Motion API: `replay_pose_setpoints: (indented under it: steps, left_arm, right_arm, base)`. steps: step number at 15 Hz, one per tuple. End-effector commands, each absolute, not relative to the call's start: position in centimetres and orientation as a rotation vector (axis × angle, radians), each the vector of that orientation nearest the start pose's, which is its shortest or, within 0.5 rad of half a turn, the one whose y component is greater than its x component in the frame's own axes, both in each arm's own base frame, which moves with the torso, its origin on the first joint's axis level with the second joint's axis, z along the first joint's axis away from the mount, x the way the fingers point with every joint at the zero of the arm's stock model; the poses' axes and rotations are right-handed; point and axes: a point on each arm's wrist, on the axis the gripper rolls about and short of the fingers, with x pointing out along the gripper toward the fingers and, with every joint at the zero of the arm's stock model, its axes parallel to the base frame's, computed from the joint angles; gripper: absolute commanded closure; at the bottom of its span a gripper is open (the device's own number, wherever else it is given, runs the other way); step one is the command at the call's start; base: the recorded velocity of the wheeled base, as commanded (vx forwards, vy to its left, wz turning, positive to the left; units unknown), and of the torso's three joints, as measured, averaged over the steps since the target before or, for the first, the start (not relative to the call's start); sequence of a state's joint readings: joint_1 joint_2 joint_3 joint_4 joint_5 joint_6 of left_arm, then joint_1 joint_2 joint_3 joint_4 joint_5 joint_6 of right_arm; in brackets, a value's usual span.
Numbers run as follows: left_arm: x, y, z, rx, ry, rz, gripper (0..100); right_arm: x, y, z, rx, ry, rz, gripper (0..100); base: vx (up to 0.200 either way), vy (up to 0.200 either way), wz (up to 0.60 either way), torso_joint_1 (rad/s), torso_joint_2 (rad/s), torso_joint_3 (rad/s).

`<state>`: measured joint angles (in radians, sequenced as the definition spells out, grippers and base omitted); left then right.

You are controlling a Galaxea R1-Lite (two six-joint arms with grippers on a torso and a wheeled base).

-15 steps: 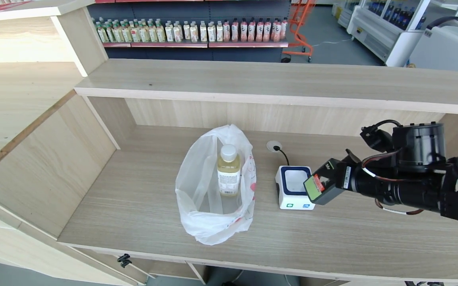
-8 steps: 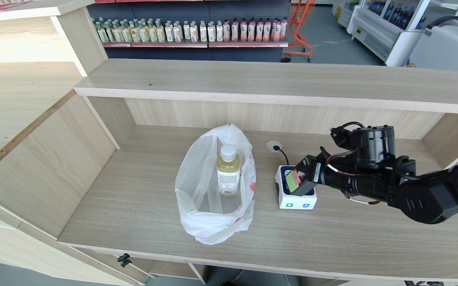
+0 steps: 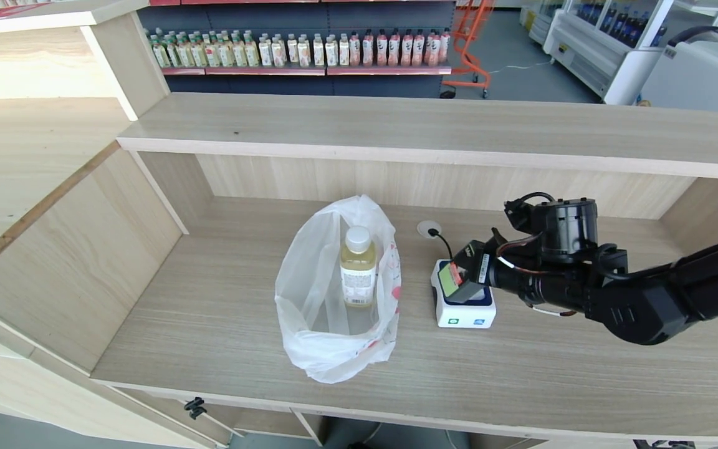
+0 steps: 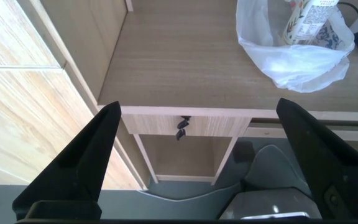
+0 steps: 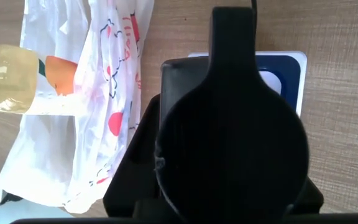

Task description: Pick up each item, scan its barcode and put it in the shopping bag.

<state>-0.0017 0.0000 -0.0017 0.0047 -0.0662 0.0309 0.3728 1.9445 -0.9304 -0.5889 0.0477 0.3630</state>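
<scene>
Since 1 s ago the right gripper (image 3: pixel 466 279) has swung in from the right; its fingers are clamped on a small green-and-red box (image 3: pixel 452 284), held tilted just above the scanner (image 3: pixel 466 317), presumably so the barcode reads; the shopping bag (image 3: pixel 309 312), mouth open with 1 bottle (image 3: pixel 358 268) upright inside, stands just beside the scanner, an unobstructed carry; the back wall (image 3: pixel 396 181) closes off room behind; the left gripper (image 4: pixel 197 112) hangs wide open, empty, off the counter's (image 4: pixel 185 68) front edge.

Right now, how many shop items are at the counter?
2. A white-capped bottle of pale yellow drink stands in the white plastic shopping bag; a small green-faced box sits in the right gripper above the white scanner. Bag folds may hide others.
</scene>
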Motion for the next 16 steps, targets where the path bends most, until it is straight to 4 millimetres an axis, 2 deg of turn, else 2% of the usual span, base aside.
replay_pose_setpoints:
  steps: [1, 2, 4, 6, 8, 11, 16]
  left_arm:
    - [-2.3, -0.1, 7.5, 0.031, 0.004, -0.068, 0]
    - [-2.3, -0.1, 7.5, 0.031, 0.004, -0.068, 0]
    - [-2.3, -0.1, 7.5, 0.031, 0.004, -0.068, 0]
    - [-2.3, -0.1, 7.5, 0.031, 0.004, -0.068, 0]
    - [-2.3, -0.1, 7.5, 0.031, 0.002, -0.068, 0]
    - [-2.3, -0.1, 7.5, 0.031, 0.004, -0.068, 0]
    - [-2.3, -0.1, 7.5, 0.031, 0.002, -0.068, 0]
  right_arm:
    - [33.2, 13.2, 14.7, 0.301, 0.444, 0.349, 100]
    - [32.4, 13.1, 16.7, 0.335, 0.401, 0.368, 100]
    - [29.0, 13.1, 22.1, 0.41, 0.291, 0.426, 100]
    - [25.6, 11.6, 25.6, 0.424, 0.229, 0.444, 100]
    - [23.4, 10.6, 25.6, 0.418, 0.254, 0.437, 100]
    - [21.3, 9.7, 23.6, 0.408, 0.31, 0.426, 100]
    - [20.6, 9.4, 22.5, 0.418, 0.353, 0.416, 100]
  base:
    - [0.0, 0.0, 0.0, 0.0, 0.0, 0.0]
    - [0.0, 0.0, 0.0, 0.0, 0.0, 0.0]
    - [0.0, 0.0, 0.0, 0.0, 0.0, 0.0]
    - [0.0, 0.0, 0.0, 0.0, 0.0, 0.0]
    - [0.0, 0.0, 0.0, 0.0, 0.0, 0.0]
    - [0.0, 0.0, 0.0, 0.0, 0.0, 0.0]
    - [0.0, 0.0, 0.0, 0.0, 0.0, 0.0]
